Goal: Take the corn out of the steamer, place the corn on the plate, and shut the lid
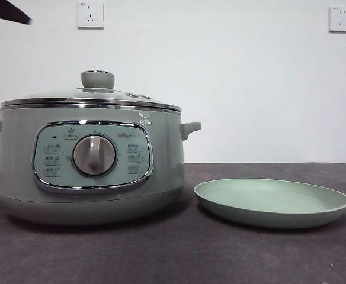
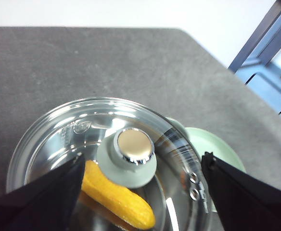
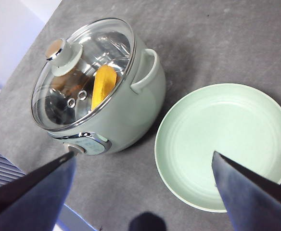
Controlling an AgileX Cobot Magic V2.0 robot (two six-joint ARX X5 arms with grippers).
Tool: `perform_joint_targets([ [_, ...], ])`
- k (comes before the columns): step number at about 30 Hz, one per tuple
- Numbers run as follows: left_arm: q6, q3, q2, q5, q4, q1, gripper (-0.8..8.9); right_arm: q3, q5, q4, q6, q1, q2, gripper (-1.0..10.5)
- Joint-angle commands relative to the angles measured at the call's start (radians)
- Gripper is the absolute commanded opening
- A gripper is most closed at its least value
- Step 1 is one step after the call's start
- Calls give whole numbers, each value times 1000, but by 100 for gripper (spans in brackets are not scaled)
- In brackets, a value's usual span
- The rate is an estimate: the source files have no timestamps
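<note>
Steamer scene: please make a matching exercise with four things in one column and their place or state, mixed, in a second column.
Things:
1. corn
2. lid
3. plate
4. left gripper

States:
A. closed on the steamer
B. bare, on the table beside the steamer
C. inside the steamer, under the glass
D. open, above the lid's knob

Pairs: 1-C, 2-A, 3-B, 4-D

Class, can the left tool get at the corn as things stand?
Probably not yet. The corn lies inside the steamer under the shut glass lid. The left tool, open above the knob, must lift the lid first.
</note>
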Motion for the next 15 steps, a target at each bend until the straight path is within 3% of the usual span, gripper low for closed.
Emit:
perform_joint_targets([
  [1,55,42,78,-66,8,-63,407,0,6,5,10,9,7,473],
  [9,153,124,278,-295,10,-205,406,0,27,3,12,9,10,473],
  [15,172,132,372,-354,11,-230,405,0,27,3,12,9,10,473],
])
